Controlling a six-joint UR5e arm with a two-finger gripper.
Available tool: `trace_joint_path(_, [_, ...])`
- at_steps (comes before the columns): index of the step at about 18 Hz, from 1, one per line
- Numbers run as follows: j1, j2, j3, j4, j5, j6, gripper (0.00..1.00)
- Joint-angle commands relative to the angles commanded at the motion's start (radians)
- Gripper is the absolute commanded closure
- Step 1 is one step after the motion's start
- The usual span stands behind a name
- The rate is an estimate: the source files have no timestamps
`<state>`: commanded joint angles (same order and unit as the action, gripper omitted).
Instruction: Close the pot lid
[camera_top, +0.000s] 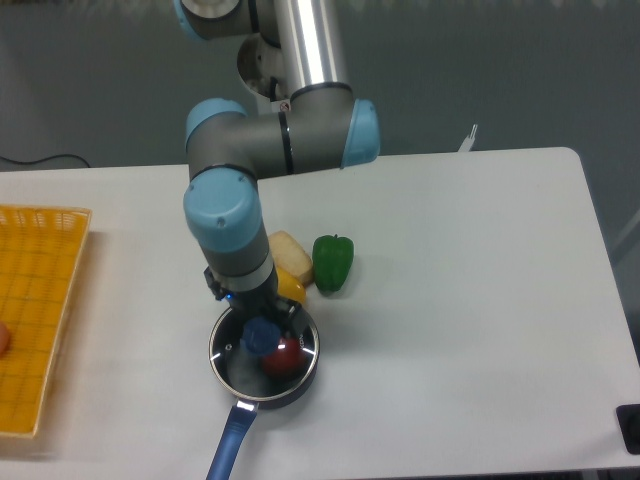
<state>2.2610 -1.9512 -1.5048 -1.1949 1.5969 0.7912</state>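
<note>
- end effector sits just above the blue knob, mostly hidden under the wrist; can't tell if the fingers are spread or pinching.
- pot lid lies on the pot, silver rim lined up with the pot's rim; something red shows through the glass.
- pot is at the front of the bench, blue handle pointing to the front edge, close to it.
- no readable writing; a small label on the arm is too small to read.
- just behind the pot: yellow item, pale item, green pepper, bunched together.
- yellow mesh basket at the left edge, well apart from the pot.
- right half of the bench is bare white; dark object at the front right corner.
- grey wall behind.
</note>
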Motion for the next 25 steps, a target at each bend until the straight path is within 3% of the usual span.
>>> trace_joint_path(9, [0.152,0.055,0.0,-0.109,-0.002,0.317,0.0])
trace_joint_path(21, [0.345,0.075,0.014,-0.138,-0.014,0.854,0.0])
trace_joint_path(25, [0.393,0.061,0.021,-0.135,-0.031,0.933,0.0])
